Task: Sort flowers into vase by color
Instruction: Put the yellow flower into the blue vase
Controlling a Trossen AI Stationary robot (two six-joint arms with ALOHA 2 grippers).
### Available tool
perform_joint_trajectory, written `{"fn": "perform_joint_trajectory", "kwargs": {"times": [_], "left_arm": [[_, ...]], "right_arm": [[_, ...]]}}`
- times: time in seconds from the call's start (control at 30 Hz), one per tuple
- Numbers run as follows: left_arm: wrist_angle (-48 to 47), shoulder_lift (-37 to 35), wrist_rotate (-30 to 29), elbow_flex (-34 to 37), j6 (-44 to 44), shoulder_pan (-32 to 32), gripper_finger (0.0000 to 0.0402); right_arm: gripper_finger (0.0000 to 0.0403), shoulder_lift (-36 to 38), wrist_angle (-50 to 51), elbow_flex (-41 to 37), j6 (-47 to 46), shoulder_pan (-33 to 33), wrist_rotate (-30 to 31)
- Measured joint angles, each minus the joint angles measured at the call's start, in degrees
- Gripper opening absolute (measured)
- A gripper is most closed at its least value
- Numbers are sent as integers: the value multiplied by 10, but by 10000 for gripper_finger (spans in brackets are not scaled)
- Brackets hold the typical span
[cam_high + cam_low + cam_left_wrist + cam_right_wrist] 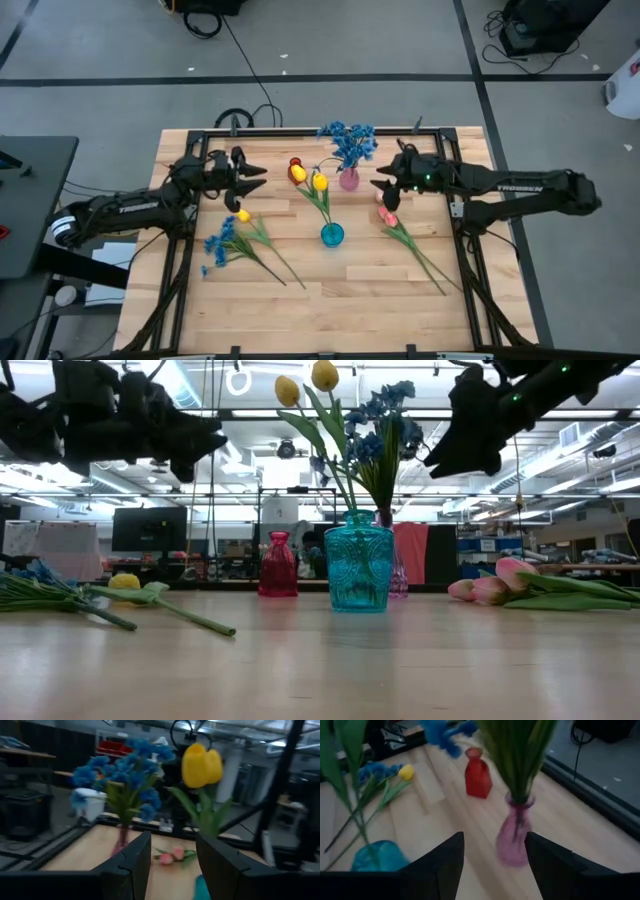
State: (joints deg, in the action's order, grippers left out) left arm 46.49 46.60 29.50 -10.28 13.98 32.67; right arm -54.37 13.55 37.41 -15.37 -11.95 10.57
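Note:
A teal vase (332, 235) holds two yellow tulips (309, 178), and a pink vase (348, 180) holds blue sprigs (348, 140). A red vase (295, 163) stands at the far side with nothing in it. Blue sprigs (220, 245) and a yellow tulip (243, 216) lie on the table's left part, pink tulips (388, 217) on its right part. My left gripper (258, 180) hovers open above the table, left of the vases. My right gripper (378, 186) hovers open just right of the pink vase, above the pink tulips.
The table is a wooden top (350, 285) inside a black frame (300, 133). The near half of the wood is bare apart from the green stems (425, 262) that reach across it.

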Motion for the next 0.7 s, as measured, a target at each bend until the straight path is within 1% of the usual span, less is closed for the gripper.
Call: {"fn": "perform_joint_trajectory", "kwargs": {"times": [0.1,0.17,0.33,0.4,0.5,0.57,0.63,0.7], "left_arm": [[-72,-4,35,-29,-7,-5,163],[-134,-4,51,-46,-31,-21,163],[-324,0,53,-75,-131,-92,163],[-381,9,46,-82,-150,-125,163],[-448,22,19,-82,-157,-174,163],[-471,38,-19,-82,-166,-208,163],[-481,58,-68,-82,-173,-238,163],[-464,83,-99,-82,-183,-265,163]], "right_arm": [[221,-6,-18,-10,-42,51,49],[221,-15,-40,-30,-63,87,85],[221,-32,-136,-87,-92,167,177],[221,-38,-175,-106,-97,187,212],[221,-42,-223,-127,-98,205,249],[221,-42,-230,-136,-99,211,266],[221,-42,-240,-141,-100,213,276],[221,-42,-256,-147,-97,213,282]]}}
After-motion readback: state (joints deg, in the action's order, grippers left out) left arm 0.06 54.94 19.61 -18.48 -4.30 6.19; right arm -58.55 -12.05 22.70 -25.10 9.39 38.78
